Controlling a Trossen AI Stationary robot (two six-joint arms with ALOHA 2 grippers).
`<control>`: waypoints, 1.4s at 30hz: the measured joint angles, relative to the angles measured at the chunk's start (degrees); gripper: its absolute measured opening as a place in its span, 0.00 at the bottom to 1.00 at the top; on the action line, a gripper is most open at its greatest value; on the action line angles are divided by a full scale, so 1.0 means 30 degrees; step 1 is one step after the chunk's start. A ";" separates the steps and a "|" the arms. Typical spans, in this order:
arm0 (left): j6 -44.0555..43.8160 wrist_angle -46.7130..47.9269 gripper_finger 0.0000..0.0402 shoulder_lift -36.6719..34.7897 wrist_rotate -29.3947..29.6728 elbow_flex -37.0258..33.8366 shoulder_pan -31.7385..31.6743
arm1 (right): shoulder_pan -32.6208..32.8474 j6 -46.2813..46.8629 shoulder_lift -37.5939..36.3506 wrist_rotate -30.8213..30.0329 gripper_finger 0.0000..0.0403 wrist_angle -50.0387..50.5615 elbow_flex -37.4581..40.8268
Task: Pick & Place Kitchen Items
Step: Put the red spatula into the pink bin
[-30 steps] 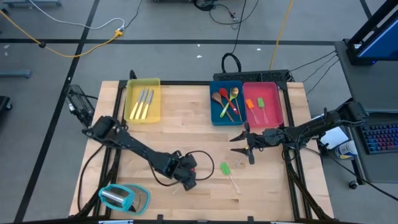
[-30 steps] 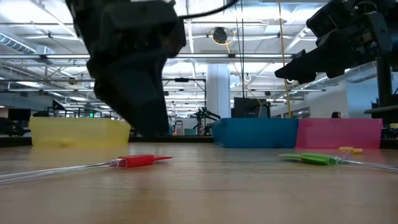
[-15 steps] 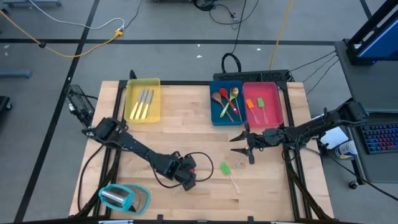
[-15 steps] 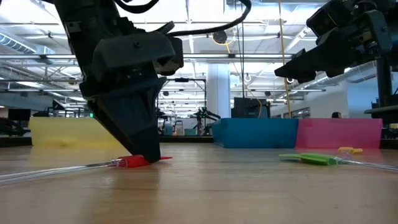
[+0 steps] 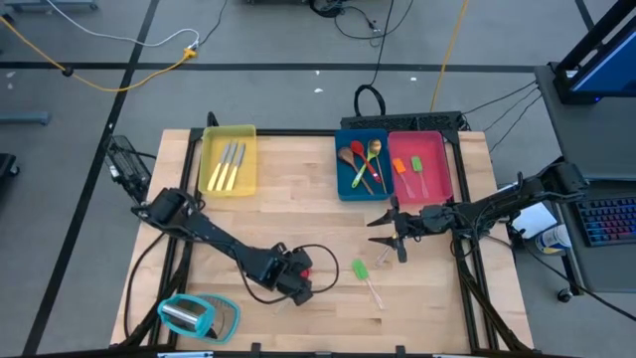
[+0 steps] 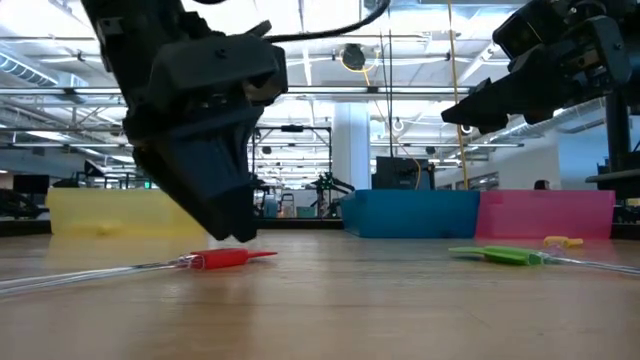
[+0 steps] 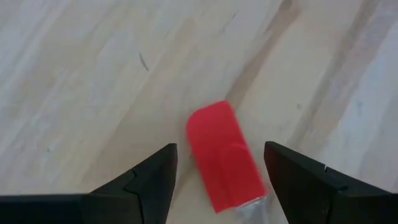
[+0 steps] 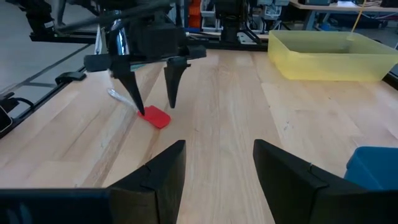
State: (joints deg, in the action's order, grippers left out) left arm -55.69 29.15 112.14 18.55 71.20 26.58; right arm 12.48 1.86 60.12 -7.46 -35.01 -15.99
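Observation:
A red-headed spatula point(image 5: 301, 273) with a clear handle lies flat on the wooden table near the front; it also shows in the low view point(image 6: 225, 259). My left gripper point(image 5: 298, 282) is open just above it. Its fingers stand on either side of the red head point(image 7: 222, 163) without touching it. A green-headed spatula point(image 5: 360, 269) lies flat to the right. My right gripper point(image 5: 383, 234) is open and empty, hovering above the table right of centre, in front of the blue tray.
At the back stand a yellow tray point(image 5: 211, 164) with silver cutlery, a blue tray point(image 5: 343, 164) with spoons and a pink tray point(image 5: 437, 169) with small spatulas. A teal-and-clear rounded object point(image 5: 199, 316) sits at the front left corner. Bare wood lies between the trays.
My left gripper has come down over the red spatula's head until its fingertips were at the table, then risen a little. It stays open. The red spatula lies where it was.

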 joint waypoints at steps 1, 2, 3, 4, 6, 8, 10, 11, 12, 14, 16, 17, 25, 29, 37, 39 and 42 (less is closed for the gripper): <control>0.0004 0.0050 0.62 0.0076 0.0033 0.0000 0.0031 | 0.0000 0.0002 0.0000 0.0000 0.45 0.0002 0.0000; -0.0008 0.0120 0.62 0.0108 0.0114 0.0000 0.0069 | 0.0000 0.0002 0.0000 0.0000 0.45 -0.0005 0.0000; -0.0026 0.0137 0.62 0.0169 0.0216 -0.0006 0.0062 | 0.0005 0.0002 0.0000 0.0000 0.45 0.0007 0.0000; -0.0061 -0.0061 0.62 0.0268 0.0348 0.0000 0.0062 | 0.0001 0.0002 0.0000 0.0000 0.45 0.0066 0.0000; -0.0058 -0.0131 0.62 0.0388 0.0366 0.0000 0.0092 | -0.0003 0.0002 0.0000 0.0000 0.45 0.0008 0.0007; -0.0099 -0.0073 0.62 0.0459 0.0346 0.0000 0.0157 | -0.0003 0.0002 0.0000 0.0000 0.45 -0.0018 0.0007; -0.0201 -0.0102 0.62 0.0581 0.0374 0.0000 0.0171 | -0.0003 0.0002 0.0000 0.0000 0.45 0.0018 0.0007; -0.0236 -0.0102 0.62 0.0605 0.0397 0.0000 0.0180 | -0.0003 0.0002 0.0000 0.0000 0.45 -0.0020 0.0007; -0.0385 -0.0109 0.62 0.0595 0.0364 0.0000 0.0186 | -0.0003 0.0002 0.0000 0.0000 0.45 -0.0012 0.0007; -0.0665 -0.0071 0.62 0.0583 0.0372 0.0000 0.0186 | -0.0003 0.0002 0.0000 0.0007 0.45 0.0031 0.0007; -0.0696 -0.0029 0.62 0.0583 0.0372 0.0000 0.0193 | -0.0003 0.0007 0.0000 0.0000 0.45 -0.0116 0.0007; -0.0688 0.0039 0.62 0.0583 0.0372 0.0000 0.0193 | 0.0002 0.0002 0.0000 0.0004 0.45 -0.0136 0.0007; -0.1344 0.1406 0.62 0.0583 0.0365 0.0022 0.0201 | -0.0003 0.0002 0.0000 0.0007 0.45 -0.0115 0.0007; -0.1348 0.1366 0.62 0.0583 0.0346 0.0022 0.0208 | -0.0019 0.0002 0.0000 0.0014 0.45 -0.0115 0.0007; -0.1542 0.1384 0.51 0.0568 -0.0350 0.0022 0.0186 | -0.0032 0.0002 0.0000 0.0015 0.45 -0.0115 0.0007; -0.1563 0.1384 0.45 0.0568 -0.0372 0.0022 0.0185 | -0.0032 0.0041 0.0000 0.0015 0.45 -0.0162 0.0007; -0.1555 0.1363 0.36 0.0568 -0.0406 0.0022 0.0106 | -0.0032 0.0169 0.0000 0.0007 0.45 -0.0903 0.0007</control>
State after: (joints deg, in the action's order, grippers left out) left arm -60.36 33.23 113.84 17.33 71.26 26.89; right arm 12.38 2.37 60.12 -7.44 -37.72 -15.97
